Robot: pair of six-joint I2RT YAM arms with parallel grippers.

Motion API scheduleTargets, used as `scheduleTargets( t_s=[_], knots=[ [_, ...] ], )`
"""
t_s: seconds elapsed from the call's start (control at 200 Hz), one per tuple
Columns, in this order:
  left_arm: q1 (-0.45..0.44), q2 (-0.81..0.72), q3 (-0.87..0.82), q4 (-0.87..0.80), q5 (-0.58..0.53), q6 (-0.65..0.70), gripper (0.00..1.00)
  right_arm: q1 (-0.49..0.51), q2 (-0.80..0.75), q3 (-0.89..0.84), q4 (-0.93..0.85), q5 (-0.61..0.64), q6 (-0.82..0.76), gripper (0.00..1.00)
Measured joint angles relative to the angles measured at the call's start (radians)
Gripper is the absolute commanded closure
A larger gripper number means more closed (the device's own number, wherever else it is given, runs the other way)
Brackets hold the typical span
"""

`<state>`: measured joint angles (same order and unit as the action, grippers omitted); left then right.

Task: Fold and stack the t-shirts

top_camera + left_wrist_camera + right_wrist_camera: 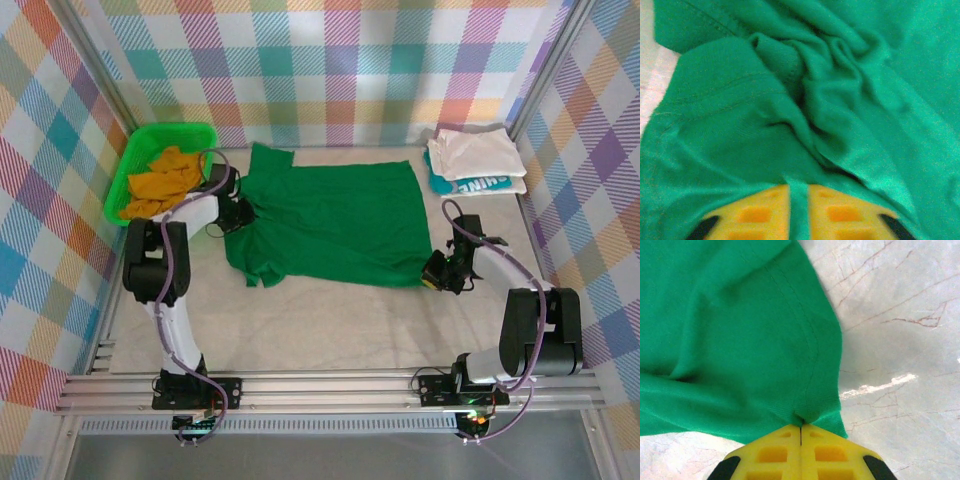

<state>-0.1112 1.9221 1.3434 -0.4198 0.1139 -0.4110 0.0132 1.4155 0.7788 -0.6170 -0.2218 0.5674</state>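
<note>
1. The left gripper (237,212) is seen slightly open over the plain dark green cloth t-shirt (335,220). In the left wrist view a narrow strip of green cloth is seen through the gap between its yellow fingers (760,215).
2. Just ahead of the left gripper the cloth is bunched into deep wrinkles. A stitched sleeve hem is seen ahead and to its left.
3. The right gripper (437,272) is closed on a hem corner of the same shirt. In the right wrist view its yellow fingertips (830,452) are pressed together, with the corner tucked between them.
4. The dark green cloth t-shirt is spread mostly flat between the two grippers on the pale marbled table top (330,320). Bare table is seen ahead and to the right of the right gripper.
5. On the outer side of the left gripper, near it, a bright green plastic basket (135,158) is seen, and a crumpled orange cloth t-shirt (165,180) is held in it.
6. Well ahead of the right gripper, a folded white cloth t-shirt (475,150) is laid on a teal cloth t-shirt with white lettering (480,185).
</note>
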Motion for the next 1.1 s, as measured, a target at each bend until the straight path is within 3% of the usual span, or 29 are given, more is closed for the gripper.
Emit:
scheduleTargets(
  t_s=[0.125,0.305,0.45,0.625,0.815,1.1],
  knots=[
    [-0.037,-0.254,-0.165,-0.001,-0.039,-0.010,0.67,0.000,0.009,0.002,0.003,-0.002,0.000,1.00],
    [-0.187,-0.724,-0.452,-0.039,-0.145,-0.105,0.64,0.000,0.028,0.002,0.008,-0.008,-0.003,1.00],
    [-0.270,-0.926,-0.650,-0.113,-0.160,-0.204,0.69,0.000,0.030,0.002,0.014,-0.016,-0.004,1.00],
    [-0.354,-0.950,-0.809,-0.124,-0.133,-0.267,0.62,0.000,0.030,0.002,0.024,-0.031,-0.003,1.00],
    [-0.372,-0.869,-0.837,-0.007,-0.134,-0.262,0.52,0.000,0.027,0.001,0.026,-0.035,-0.003,1.00],
    [-0.373,-0.715,-0.829,0.216,-0.164,-0.206,0.54,0.000,0.019,0.001,0.047,-0.061,0.001,1.00]
  ],
)
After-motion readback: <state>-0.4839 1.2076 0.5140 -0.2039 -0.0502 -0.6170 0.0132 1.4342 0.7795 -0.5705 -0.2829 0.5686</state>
